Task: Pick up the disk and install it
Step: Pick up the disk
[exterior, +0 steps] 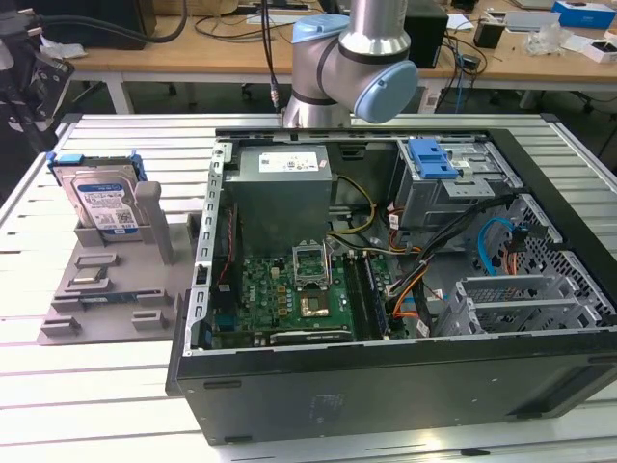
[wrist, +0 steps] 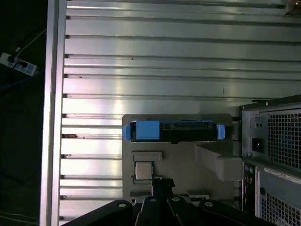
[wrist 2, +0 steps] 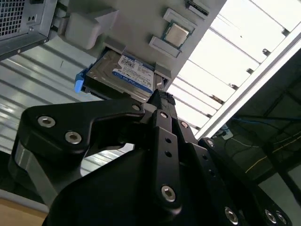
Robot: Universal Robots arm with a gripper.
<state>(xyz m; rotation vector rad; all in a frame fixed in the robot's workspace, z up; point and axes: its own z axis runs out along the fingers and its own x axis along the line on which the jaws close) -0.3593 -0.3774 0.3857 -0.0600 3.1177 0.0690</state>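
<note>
Your disk (exterior: 104,203) stands on edge in the grey holder (exterior: 106,289) near the table (exterior: 96,405) edge, just beside the open computer case (exterior: 386,386). The gripper (wrist 2: 159,101) hangs above the holder, clear of the disk; it's shut.

Disk (exterior: 104,204) lower part hidden in grey holder (exterior: 106,289), hand (wrist 2: 160,102) cut off at picture edge

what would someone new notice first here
The big open computer case sits at the middle and the exterior view's right, its green board bared. On the exterior view's left the disk stands on edge in a grey holder, framed by a blue bracket.
</note>
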